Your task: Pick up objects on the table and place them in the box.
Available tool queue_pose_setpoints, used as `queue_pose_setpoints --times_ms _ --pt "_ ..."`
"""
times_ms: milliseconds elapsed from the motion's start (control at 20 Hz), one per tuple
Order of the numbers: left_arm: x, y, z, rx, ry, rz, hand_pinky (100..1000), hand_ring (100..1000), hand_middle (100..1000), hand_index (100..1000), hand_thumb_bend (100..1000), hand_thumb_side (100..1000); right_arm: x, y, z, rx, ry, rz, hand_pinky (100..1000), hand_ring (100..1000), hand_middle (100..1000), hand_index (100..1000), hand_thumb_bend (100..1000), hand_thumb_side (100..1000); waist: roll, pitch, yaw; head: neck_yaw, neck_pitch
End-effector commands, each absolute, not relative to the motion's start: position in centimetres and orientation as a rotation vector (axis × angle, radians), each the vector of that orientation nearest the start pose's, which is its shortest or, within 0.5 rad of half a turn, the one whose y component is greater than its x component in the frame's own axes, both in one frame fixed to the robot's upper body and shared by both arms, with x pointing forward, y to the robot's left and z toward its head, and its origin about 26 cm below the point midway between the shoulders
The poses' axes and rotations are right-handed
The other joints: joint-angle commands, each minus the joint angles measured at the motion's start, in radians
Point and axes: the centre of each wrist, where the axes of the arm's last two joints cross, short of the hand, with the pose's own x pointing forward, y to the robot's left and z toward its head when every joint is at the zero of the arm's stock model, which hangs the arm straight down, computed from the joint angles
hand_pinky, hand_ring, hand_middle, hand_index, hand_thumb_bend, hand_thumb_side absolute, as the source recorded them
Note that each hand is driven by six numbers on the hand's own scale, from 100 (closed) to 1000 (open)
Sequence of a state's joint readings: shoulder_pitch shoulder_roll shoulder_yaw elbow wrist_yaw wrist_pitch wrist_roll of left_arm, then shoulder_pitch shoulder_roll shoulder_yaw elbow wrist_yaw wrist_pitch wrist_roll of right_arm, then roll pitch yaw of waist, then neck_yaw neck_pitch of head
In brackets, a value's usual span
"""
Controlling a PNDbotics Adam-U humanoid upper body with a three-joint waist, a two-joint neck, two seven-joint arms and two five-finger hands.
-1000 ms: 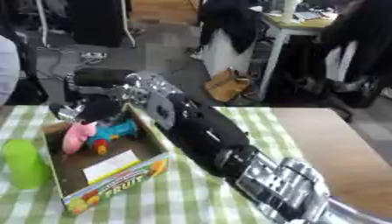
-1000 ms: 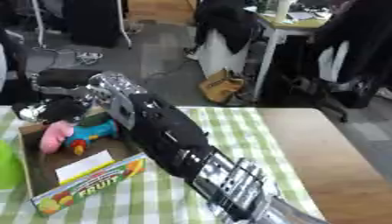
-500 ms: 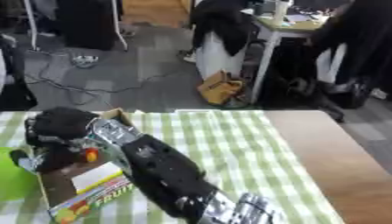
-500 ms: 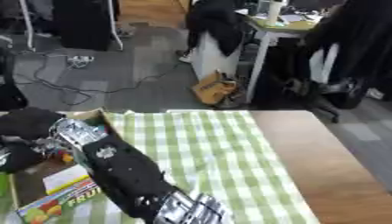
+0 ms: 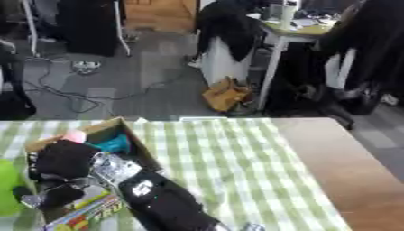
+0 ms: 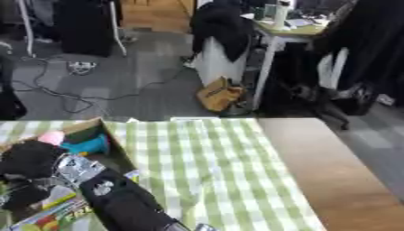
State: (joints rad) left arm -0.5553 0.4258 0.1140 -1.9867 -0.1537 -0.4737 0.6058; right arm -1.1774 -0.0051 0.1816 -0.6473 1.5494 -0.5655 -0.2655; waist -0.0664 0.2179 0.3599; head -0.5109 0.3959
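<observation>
An open cardboard box (image 5: pixel 101 128) with fruit print on its front side (image 5: pixel 88 215) stands on the checked cloth at the left. Inside at its far end lie a teal toy (image 5: pixel 110 143) and a pink piece (image 5: pixel 74 136). My right arm (image 5: pixel 162 203) reaches in from the bottom edge, and its black hand (image 5: pixel 65 160) hangs over the middle of the box, covering what lies below it. Whether it holds anything does not show. My left hand is in no view.
A bright green object (image 5: pixel 6 189) stands at the left edge beside the box. The green-checked cloth (image 5: pixel 221 158) covers the table's left and middle; bare wood (image 5: pixel 339 167) shows at the right. Beyond the far edge are floor cables, a brown bag and desks.
The camera has stayed almost still. My right hand has moved from the box's far rim to over its middle, nearer the front.
</observation>
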Motion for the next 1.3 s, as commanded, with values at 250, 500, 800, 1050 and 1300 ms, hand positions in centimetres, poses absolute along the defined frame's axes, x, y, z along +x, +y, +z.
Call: queue_pose_setpoints --times_ms 250,500,800,1050,1300 --pt "30.6 28.1 29.5 -0.491 3.065 -0.274 897 909 871 884 199 1000 49.0 -6.7 18.4 1.103 2.213 -1.854 100 100 100 149 100 877 0.047 -0.018 -0.023 0.025 -0.017" --pt "30.6 28.2 29.4 -0.497 3.067 -0.276 896 909 872 884 201 1000 49.2 -7.1 17.9 1.238 2.306 -1.694 100 100 100 145 100 850 0.057 -0.022 -0.029 0.036 -0.028" --pt "30.6 27.9 29.5 -0.476 3.065 -0.289 896 908 872 884 201 1000 49.2 -7.5 16.7 1.405 2.376 -1.478 100 100 100 145 100 845 0.067 -0.013 -0.02 0.036 -0.048" --pt "30.6 27.6 29.9 -0.446 3.053 -0.288 896 909 871 884 202 1000 49.6 -8.5 15.6 1.494 2.341 -1.471 100 100 100 145 100 849 0.065 0.002 -0.005 0.017 -0.062" --pt "30.7 27.3 30.5 -0.416 3.037 -0.298 896 909 872 884 202 1000 50.0 -9.1 15.4 1.553 2.312 -1.454 100 100 100 146 100 851 0.065 0.023 0.01 -0.002 -0.091"
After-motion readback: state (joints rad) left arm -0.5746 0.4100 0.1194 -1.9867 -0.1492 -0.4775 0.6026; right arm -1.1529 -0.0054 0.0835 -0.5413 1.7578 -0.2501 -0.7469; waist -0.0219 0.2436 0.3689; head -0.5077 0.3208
